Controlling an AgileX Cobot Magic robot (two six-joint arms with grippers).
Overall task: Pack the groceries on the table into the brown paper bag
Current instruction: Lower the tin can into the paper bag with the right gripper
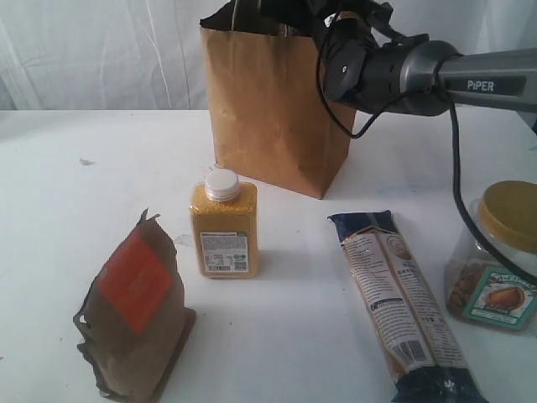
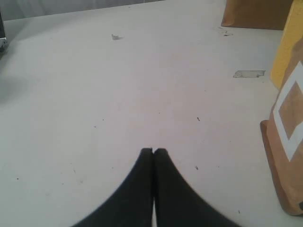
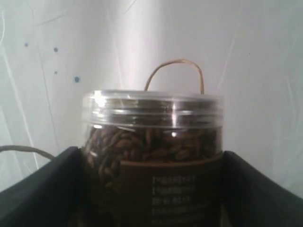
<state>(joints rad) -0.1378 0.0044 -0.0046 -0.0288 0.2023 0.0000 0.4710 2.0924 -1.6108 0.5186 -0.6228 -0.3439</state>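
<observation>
Where the exterior view looks across the table, the brown paper bag stands at the back. The right arm reaches over the bag's open top, a black cable drooping from it. In front stand the yellow-grain bottle and the orange-labelled brown pouch. The long pasta packet lies flat to their right, with the gold-lidded clear jar just beyond it.

In the left wrist view, the left gripper has its fingers pressed together on nothing, over bare tabletop, with the pouch close alongside.

In the right wrist view, the right gripper clamps a silver-topped clear can of dark pieces. A thin bag handle loops behind the can.
</observation>
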